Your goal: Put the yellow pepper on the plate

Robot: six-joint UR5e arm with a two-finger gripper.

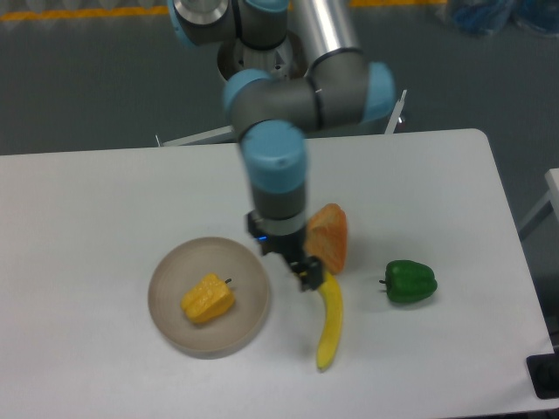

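Observation:
The yellow pepper (208, 299) is small, lumpy and yellow-orange with a short dark stem. It lies on the plate (171, 281), a round beige-grey dish at the front left of the table. My gripper (308, 276) hangs just right of the plate's rim, above the top end of the banana, and apart from the pepper. Its dark fingers hold nothing that I can see; whether they are open or shut does not show from this angle.
A long yellow banana (330, 325) lies right of the plate. An orange wedge-shaped fruit slice (328, 237) stands just behind it, beside my gripper. A green pepper (410, 282) sits further right. The table's right edge runs close by.

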